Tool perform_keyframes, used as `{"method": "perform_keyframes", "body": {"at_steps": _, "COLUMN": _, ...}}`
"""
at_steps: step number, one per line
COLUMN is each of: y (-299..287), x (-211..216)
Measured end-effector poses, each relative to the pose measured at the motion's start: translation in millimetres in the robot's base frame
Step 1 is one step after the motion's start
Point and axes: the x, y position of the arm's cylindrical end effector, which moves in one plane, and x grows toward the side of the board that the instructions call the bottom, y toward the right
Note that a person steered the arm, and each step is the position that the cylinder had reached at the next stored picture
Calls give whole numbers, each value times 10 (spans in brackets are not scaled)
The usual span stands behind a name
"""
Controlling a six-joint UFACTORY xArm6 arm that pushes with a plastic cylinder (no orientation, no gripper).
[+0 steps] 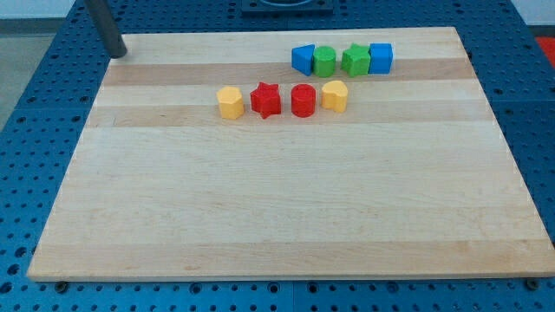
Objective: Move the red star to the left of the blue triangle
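- red star (266,100) sits in the upper middle of the wooden board (286,217), second from the view's left in a row of four blocks.
- that row runs, from the view's left: yellow hexagon-like block (230,101), the red star, red cylinder (303,100), yellow block (335,95) with a rounded shape i cannot make out exactly.
- the star is just beside the yellow hexagon-like block and the red cylinder; whether they touch i cannot tell.
- my tip (117,54) is at the board's upper left corner, well apart from the red star, which lies toward the view's right and a little lower.
- i have no jaws; the rod holds nothing and touches no block.
- blue triangle (302,59) lies above and to the right of the star, leading a second row: green cylinder (324,61), green star (355,60), blue cube (381,58).
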Motion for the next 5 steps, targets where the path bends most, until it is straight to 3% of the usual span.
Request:
{"method": "perform_keyframes", "body": {"at_steps": 3, "y": 2020, "x": 222}}
{"method": "perform_keyframes", "body": {"at_steps": 5, "y": 2320, "x": 579}}
